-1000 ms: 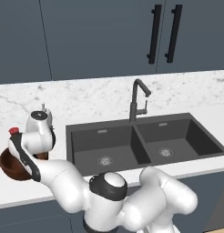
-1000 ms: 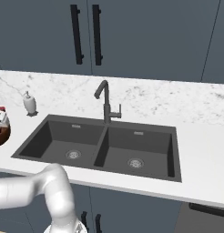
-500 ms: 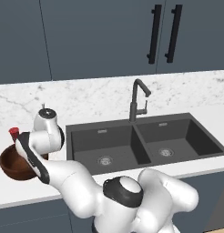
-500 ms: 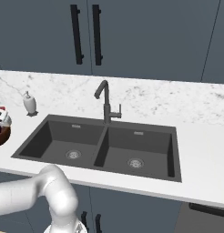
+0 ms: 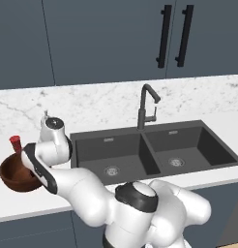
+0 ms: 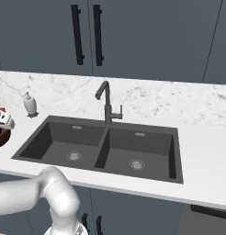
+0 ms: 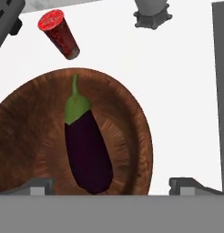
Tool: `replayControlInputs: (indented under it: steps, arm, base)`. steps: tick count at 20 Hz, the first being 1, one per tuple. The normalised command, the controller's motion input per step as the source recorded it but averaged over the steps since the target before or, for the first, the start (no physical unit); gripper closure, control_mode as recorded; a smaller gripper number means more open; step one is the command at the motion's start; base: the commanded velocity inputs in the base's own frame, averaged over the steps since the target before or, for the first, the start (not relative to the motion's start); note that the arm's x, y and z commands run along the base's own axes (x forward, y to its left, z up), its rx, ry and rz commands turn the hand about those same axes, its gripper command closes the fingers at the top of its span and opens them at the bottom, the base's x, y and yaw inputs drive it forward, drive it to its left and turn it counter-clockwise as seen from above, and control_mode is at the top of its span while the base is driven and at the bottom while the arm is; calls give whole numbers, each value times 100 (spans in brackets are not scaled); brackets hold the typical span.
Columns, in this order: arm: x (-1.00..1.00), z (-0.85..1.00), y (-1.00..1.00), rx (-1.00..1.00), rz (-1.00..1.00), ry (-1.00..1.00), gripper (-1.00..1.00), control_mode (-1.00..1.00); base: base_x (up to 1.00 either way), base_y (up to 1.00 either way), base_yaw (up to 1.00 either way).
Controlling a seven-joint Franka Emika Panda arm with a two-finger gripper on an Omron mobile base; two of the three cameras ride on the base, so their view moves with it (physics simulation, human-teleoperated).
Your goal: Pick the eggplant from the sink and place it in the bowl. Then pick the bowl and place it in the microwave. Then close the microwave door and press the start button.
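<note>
Hand view: the eggplant (image 7: 86,145) is seen lying loose inside the bowl (image 7: 132,118) at the counter's (image 7: 177,91) left end, left of the sink (image 5: 150,150). The claw (image 7: 111,184) has been lifted, fingers spread wide and empty. First placement looks done; the bowl's rim is judged next.

Glossy dark purple eggplant (image 7: 89,152) with a green stem cap. Round wooden bowl (image 7: 132,123), reddish-brown with fine darker grain. Small cup (image 7: 58,34), speckled red. Double-basin sink (image 6: 105,147), dark grey, with a dark curved faucet (image 6: 107,104). Backsplash (image 6: 202,151), white marble with faint grey veining. Cabinets (image 5: 101,38), slate blue with black handles.
</note>
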Motion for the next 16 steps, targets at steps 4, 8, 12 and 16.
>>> replayControlInputs:
  steps: [4, 8, 12, 16]
  arm:
    - [0, 0, -30, 0, -1, 2, -100, -100]
    - [1, 0, -22, 0, 0, 0, -100, -100]
    - [13, -3, -2, 0, 0, 2, -100, -100]
    - [21, -6, 8, -2, 0, 5, -100, -100]
  base:
    - [0, 0, 0]
    - [0, 0, 0]
    - [0, 0, 0]
    - [0, 0, 0]
